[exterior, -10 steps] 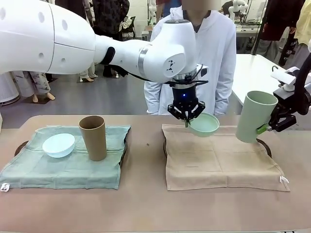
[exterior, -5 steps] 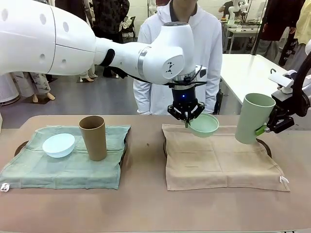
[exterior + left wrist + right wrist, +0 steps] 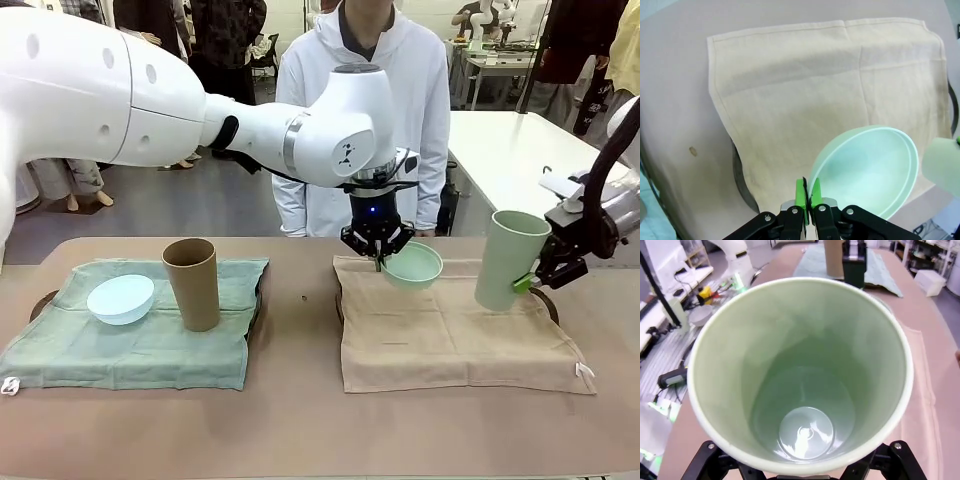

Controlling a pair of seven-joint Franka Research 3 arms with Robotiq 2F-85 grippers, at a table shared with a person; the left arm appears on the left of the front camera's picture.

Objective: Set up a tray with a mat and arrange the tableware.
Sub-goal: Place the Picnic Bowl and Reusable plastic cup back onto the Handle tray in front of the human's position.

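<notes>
Mint green bowl (image 3: 413,265) hangs by its rim in my left claw (image 3: 379,256), pinched tight above the beige mat (image 3: 450,335); I should lower it level at ten o'clock, while my right claw (image 3: 535,277) clamps the pale green cup (image 3: 510,260) at three.

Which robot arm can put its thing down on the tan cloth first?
Probably the left. Its tool pinches the mint green bowl by the rim, hanging just above the beige mat. The right tool holds the pale green cup tilted near the mat's right edge, so it needs straightening.

Blue bowl (image 3: 121,298) beside upright brown cup (image 3: 191,283); mint bowl (image 3: 413,265), green cup (image 3: 510,259) seemingly airborne.
</notes>
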